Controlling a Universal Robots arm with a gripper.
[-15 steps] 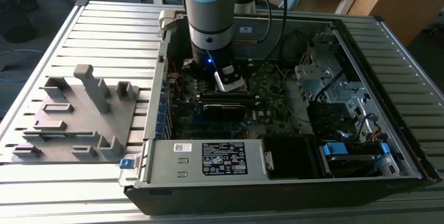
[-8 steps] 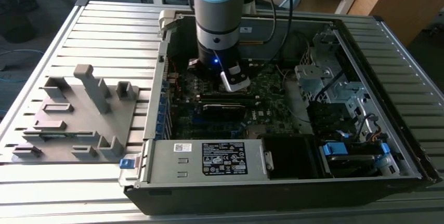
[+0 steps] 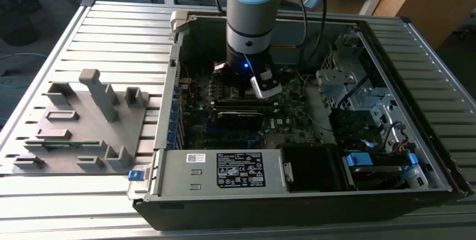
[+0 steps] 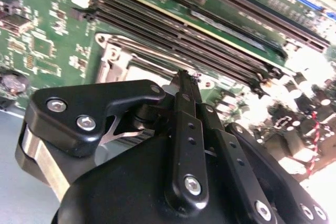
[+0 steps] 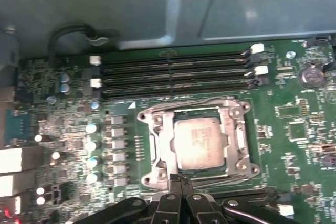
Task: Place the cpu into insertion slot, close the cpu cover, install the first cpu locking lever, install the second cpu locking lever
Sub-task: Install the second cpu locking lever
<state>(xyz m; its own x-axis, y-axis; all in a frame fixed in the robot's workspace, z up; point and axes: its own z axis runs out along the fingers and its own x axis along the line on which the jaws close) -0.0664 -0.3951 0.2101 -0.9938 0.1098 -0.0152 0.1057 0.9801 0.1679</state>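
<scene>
In the first wrist view the cpu [image 5: 202, 142], a dull silver square, lies flat in the insertion slot [image 5: 157, 124] on the green motherboard. The cpu cover [image 5: 240, 136], a silver frame, lies down around the chip. A thin wire lever [image 5: 189, 102] runs along one side of the socket. My gripper [image 5: 179, 181] is shut, its tips together at the socket's edge, with nothing visible between them. The second wrist view shows the gripper [image 4: 186, 77] from behind, tips just over the socket frame [image 4: 126, 61]. In the exterior view the arm [image 3: 253, 28] reaches straight down into the open computer case.
Long black memory slots [image 5: 173, 74] run beside the socket. A labelled grey power-supply box [image 3: 223, 170] fills the case's near side, and a drive cage [image 3: 357, 95] with cables stands at the exterior view's right. A grey fixture block [image 3: 82, 123] sits outside the case at the left.
</scene>
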